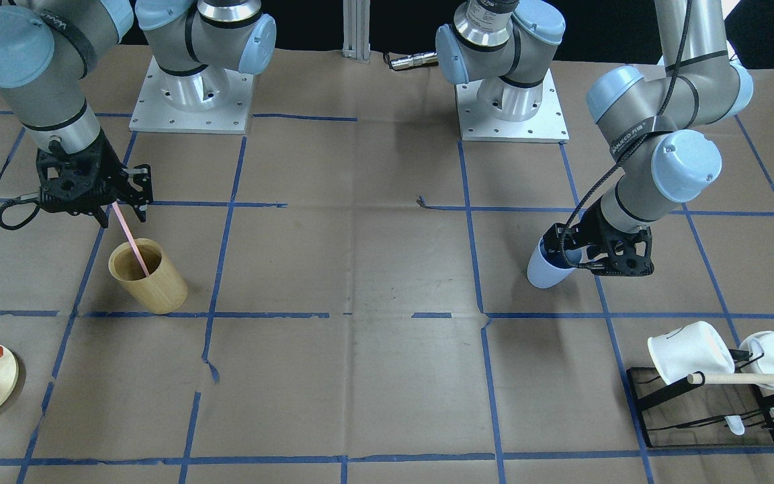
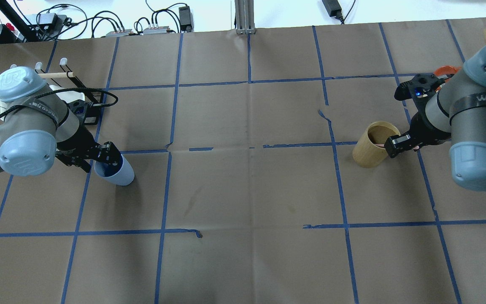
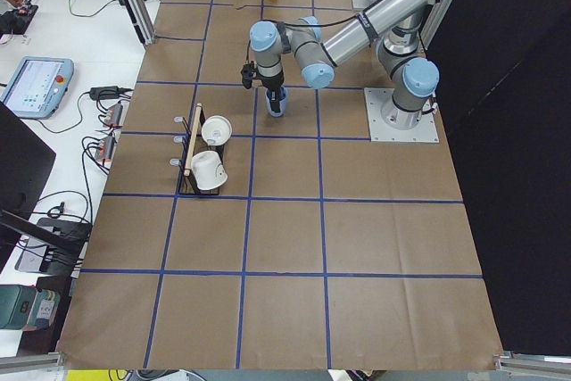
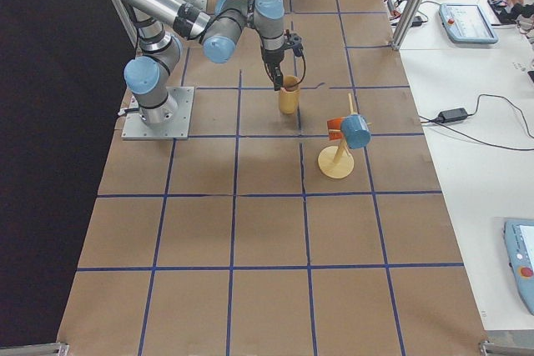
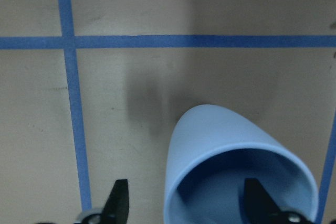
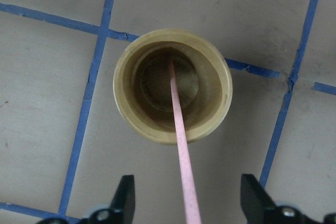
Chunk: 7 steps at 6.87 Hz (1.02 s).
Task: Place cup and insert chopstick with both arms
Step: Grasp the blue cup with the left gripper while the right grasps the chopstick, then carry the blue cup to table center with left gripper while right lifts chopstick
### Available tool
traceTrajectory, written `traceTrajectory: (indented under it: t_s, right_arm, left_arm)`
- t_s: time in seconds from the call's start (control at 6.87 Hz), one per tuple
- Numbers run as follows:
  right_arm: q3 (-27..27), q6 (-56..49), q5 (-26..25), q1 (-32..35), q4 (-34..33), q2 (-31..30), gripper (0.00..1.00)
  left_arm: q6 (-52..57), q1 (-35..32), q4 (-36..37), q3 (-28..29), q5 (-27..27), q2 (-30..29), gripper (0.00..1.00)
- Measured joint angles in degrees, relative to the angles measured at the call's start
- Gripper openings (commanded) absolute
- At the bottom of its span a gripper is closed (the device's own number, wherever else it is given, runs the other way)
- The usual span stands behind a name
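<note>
- Brown paper table point(image 2: 247, 190) with blue tape squares. The two jobs sit at opposite ends of it, well apart, so I'd guess that's to keep the arms out of each other's way.
- Bamboo-looking wooden holder point(image 1: 158, 296) stands upright on the robot's right side with its mouth up, which is what you'd want for dropping a stick in from above.
- Pale blue cup point(image 1: 543, 274) is over on the robot's left side, mouth up on the paper close to a tape line. From across the table it looks a bit tipped, but I can't tell if that's a real lean or just the angle.
- Left gripper point(image 5: 187, 205) is spread wide and straddles the cup's rim. One finger point(image 5: 256, 200) hangs inside the cup and the other point(image 5: 118, 203) sits outside, and neither looks pressed to the wall. It isn't pinching anything as far as I can see, so the cup seems to be resting on its own.
- Right gripper point(image 6: 189, 203) hovers above the holder, also spread wide. The stick runs up between the fingers without touching either one.
- Pink chopstick point(image 6: 178, 124) has its lower end down in the holder and leans out over the rim toward the gripper. Neither half looks done to me. The tricky bit next would be closing the grippers on the cup's rim and the stick.
</note>
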Motion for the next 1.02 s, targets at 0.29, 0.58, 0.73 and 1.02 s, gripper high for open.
traceTrajectory:
  t_s: [0.29,0.58,0.73,1.02]
  right_arm:
    - [-0.2,0.0,-0.06,0.01,0.0,-0.05,0.19]
    - [-0.83,0.02,-0.13,0.01,0.06,0.08,0.07]
    - [-1.17,0.06,-0.23,0.01,0.1,0.13,0.07]
    - [-1.73,0.33,-0.34,0.01,0.24,0.21,0.07]
  left_arm:
    - [0.05,0.01,0.01,0.24,0.06,-0.29,0.0]
    - [-0.02,-0.05,0.28,0.59,-0.06,-0.29,0.0]
    - [-0.79,-0.37,0.33,1.05,-0.39,-0.36,0.0]
    - [-5.25,-3.05,-0.41,5.17,-1.0,-1.28,0.0]
